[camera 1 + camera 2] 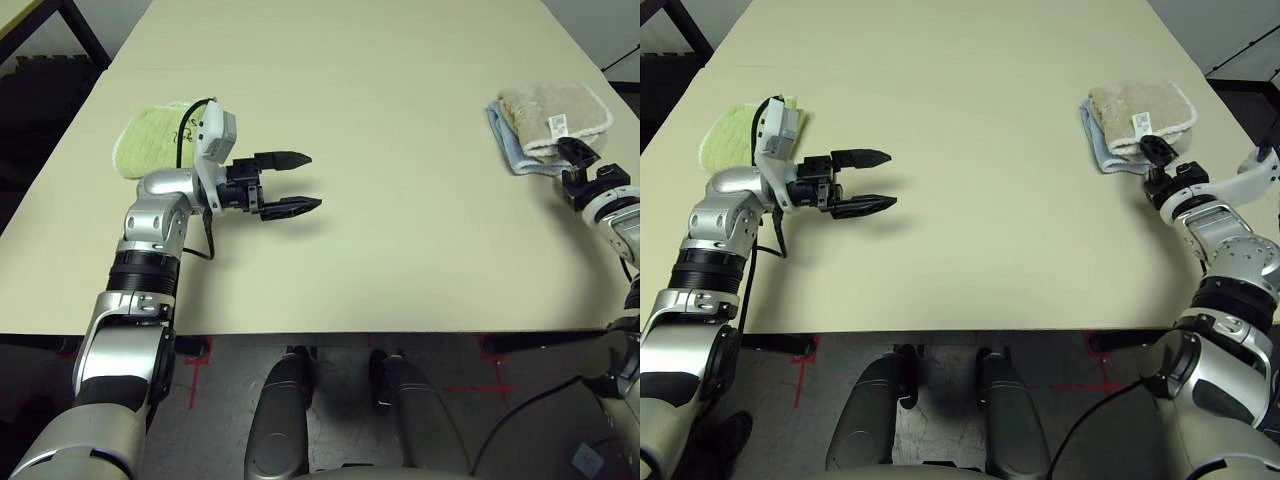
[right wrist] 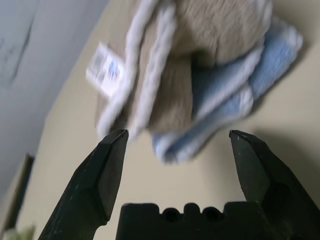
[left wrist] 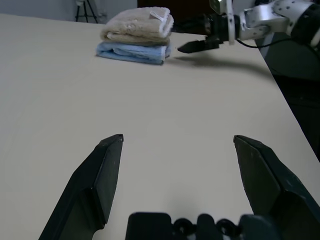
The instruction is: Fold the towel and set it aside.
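- Right gripper (image 2: 175, 150) is released, jaws spread, empty, just short of the folded beige towel (image 1: 553, 115).
- Towel lies on a light blue towel (image 1: 515, 150) at the table's (image 1: 400, 180) two o'clock; its white tag's (image 2: 106, 75) print is unreadable.
- Left gripper (image 1: 290, 183) is spread, empty, over bare cream tabletop; green towel (image 1: 155, 140) at ten o'clock.
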Motion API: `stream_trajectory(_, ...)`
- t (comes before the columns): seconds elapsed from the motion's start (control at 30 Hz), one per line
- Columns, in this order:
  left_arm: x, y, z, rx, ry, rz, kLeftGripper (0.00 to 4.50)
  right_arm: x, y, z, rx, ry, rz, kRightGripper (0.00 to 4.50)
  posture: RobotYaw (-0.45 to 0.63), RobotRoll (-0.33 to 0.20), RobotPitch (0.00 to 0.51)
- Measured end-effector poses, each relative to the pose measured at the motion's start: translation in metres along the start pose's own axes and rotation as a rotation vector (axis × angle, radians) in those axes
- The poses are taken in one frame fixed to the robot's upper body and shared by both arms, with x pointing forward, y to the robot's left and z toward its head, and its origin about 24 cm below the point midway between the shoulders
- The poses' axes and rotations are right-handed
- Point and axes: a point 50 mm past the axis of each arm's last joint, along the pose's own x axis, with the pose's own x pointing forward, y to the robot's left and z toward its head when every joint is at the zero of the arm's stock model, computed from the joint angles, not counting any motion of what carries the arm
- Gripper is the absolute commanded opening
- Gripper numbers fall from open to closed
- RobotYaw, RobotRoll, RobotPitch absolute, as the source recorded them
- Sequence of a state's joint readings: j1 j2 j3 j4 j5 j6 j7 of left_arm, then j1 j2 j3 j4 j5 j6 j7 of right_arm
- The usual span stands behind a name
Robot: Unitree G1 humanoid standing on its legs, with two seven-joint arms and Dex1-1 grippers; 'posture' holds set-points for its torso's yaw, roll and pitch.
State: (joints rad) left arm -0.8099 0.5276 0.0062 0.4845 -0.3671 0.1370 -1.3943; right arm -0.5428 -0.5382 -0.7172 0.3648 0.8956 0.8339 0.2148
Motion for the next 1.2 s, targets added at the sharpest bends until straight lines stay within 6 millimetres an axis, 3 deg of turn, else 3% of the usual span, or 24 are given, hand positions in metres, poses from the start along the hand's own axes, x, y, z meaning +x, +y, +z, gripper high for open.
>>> stream_trajectory(0.1,-0.003,0.002,0.001,0.0,-0.011,0.034,4.5,-0.006,0.012,0.008,-0.174,0.001,0.066,4.46,0.03,0.0,0.189)
stream_trajectory(0.23,-0.005,0.016,0.009,0.0,-0.089,0.238,4.5,-0.002,0.048,0.024,-0.437,-0.102,0.229,4.46,0.04,0.0,0.186)
stream_trajectory(0.4,-0.013,0.033,0.013,-0.019,-0.205,0.595,4.5,0.018,0.088,0.017,-0.603,-0.2,0.397,4.46,0.07,0.0,0.179)
stream_trajectory(0.53,-0.025,0.045,0.004,0.016,-0.201,0.904,4.5,0.049,0.105,0.005,-0.679,-0.321,0.367,4.46,0.1,0.0,0.177)
stream_trajectory(0.67,-0.039,0.06,-0.008,0.044,-0.16,1.235,4.5,0.08,0.105,-0.013,-0.705,-0.397,0.231,4.46,0.12,0.0,0.172)
stream_trajectory(0.8,-0.045,0.07,-0.007,0.091,-0.133,1.417,4.5,0.096,0.096,-0.036,-0.745,-0.373,0.16,4.46,0.13,0.0,0.167)
stream_trajectory(1.0,-0.046,0.069,-0.022,0.097,-0.081,1.429,4.5,0.098,0.075,-0.055,-0.775,-0.325,0.105,4.46,0.1,0.0,0.15)
stream_trajectory(1.2,-0.042,0.068,-0.026,0.103,-0.066,1.384,4.5,0.094,0.063,-0.046,-0.768,-0.32,0.087,4.46,0.08,0.0,0.147)
